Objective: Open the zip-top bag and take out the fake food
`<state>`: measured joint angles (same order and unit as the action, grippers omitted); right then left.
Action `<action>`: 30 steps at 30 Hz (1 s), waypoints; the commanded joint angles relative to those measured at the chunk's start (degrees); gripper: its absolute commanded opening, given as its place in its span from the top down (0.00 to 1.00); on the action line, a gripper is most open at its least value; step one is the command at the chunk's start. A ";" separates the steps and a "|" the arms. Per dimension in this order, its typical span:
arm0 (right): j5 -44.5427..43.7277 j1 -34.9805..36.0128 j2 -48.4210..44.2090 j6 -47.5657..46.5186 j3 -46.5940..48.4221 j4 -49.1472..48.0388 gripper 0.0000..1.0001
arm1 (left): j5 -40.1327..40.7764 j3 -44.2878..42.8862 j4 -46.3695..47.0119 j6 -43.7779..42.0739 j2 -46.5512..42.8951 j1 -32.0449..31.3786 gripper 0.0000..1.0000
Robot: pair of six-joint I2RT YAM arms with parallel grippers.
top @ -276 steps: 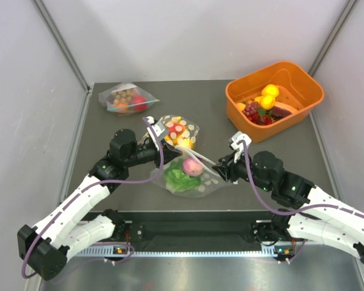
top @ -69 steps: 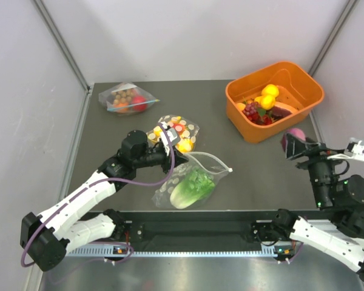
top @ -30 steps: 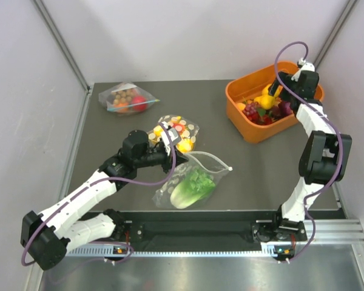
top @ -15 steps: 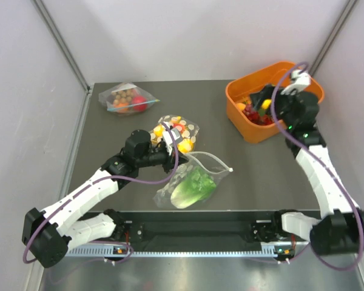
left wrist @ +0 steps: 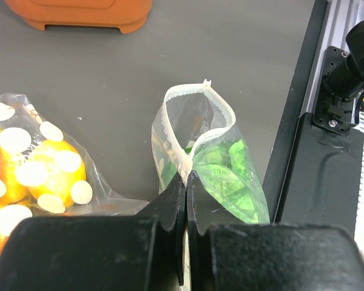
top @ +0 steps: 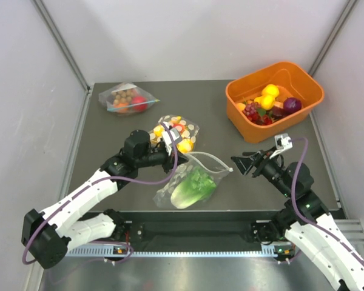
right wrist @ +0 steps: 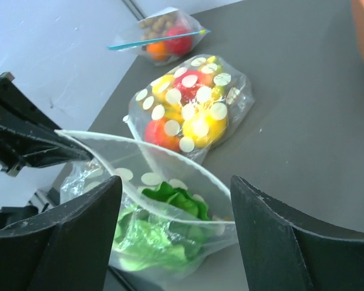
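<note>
Tabletop, dark grey, carries everything. Orange bin stands at the far right, and the purple onion piece lies in it beside lemons and grapes, so I judge half of the removal done. The zip-top bag lies in the middle of the table towards the near edge. Its seal is parted and its mouth gapes to the right, so the opening step looks finished. A second dotted bag of yellow and red pieces lies just beyond it. The left gripper has its fingers pinched together on the bag's rim, propping the mouth up. The right gripper hovers just right of that mouth, fingers spread wide and empty, pointing in. The green lettuce sits inside the bag; drawing it out is what is left.
</note>
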<state>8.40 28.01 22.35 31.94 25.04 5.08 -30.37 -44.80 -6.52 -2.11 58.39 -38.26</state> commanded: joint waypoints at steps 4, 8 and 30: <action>-3.75 2.22 0.13 -0.73 2.47 5.38 0.32 | -2.41 -1.52 1.52 0.35 -1.96 -0.24 1.00; -2.52 2.40 7.17 -1.18 1.69 0.91 0.35 | -0.31 -1.43 0.73 -0.70 -2.93 -0.24 1.00; 1.70 8.90 33.37 -0.66 1.68 -22.92 0.39 | -2.32 -1.70 0.55 -0.70 0.23 -0.24 1.00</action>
<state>9.50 35.20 53.93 30.72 25.67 -12.25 -30.81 -44.82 -7.11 -1.91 58.65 -38.33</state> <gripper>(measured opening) 0.608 0.014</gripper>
